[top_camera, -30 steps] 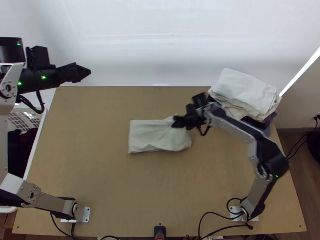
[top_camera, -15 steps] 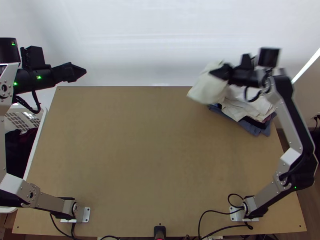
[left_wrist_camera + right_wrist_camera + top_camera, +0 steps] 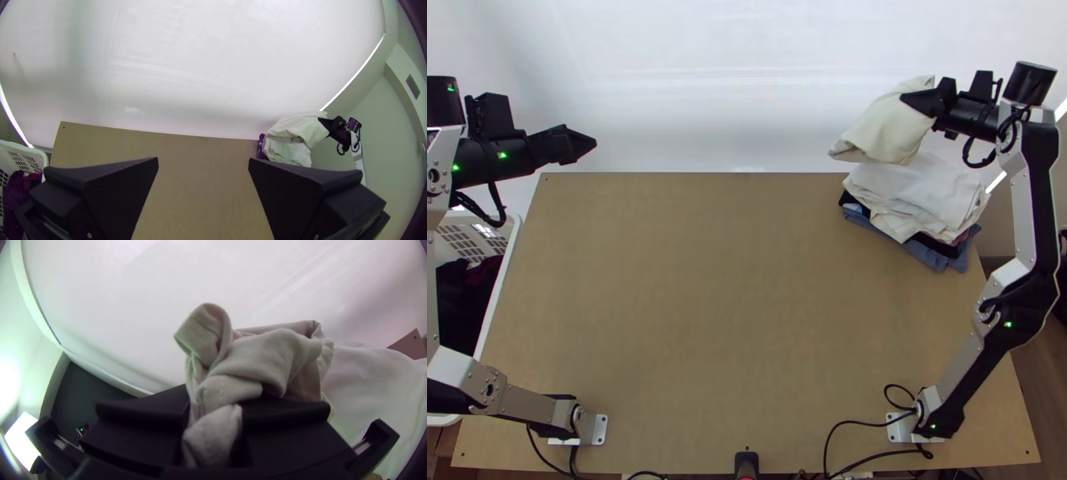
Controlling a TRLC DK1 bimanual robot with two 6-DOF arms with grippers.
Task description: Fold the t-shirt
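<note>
Folding looks done; placing on the folded stack [image 3: 921, 188] remains. Cream t-shirt [image 3: 889, 128]: compact folded bundle, rumpled at the grip, held above the stack. Right hand [image 3: 215, 418] clamped on its bunched edge. Left hand [image 3: 203, 164] wide apart, nothing in it.

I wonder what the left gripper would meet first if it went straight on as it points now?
Probably the tabletop, though how far ahead of the left gripper is unclear.
</note>
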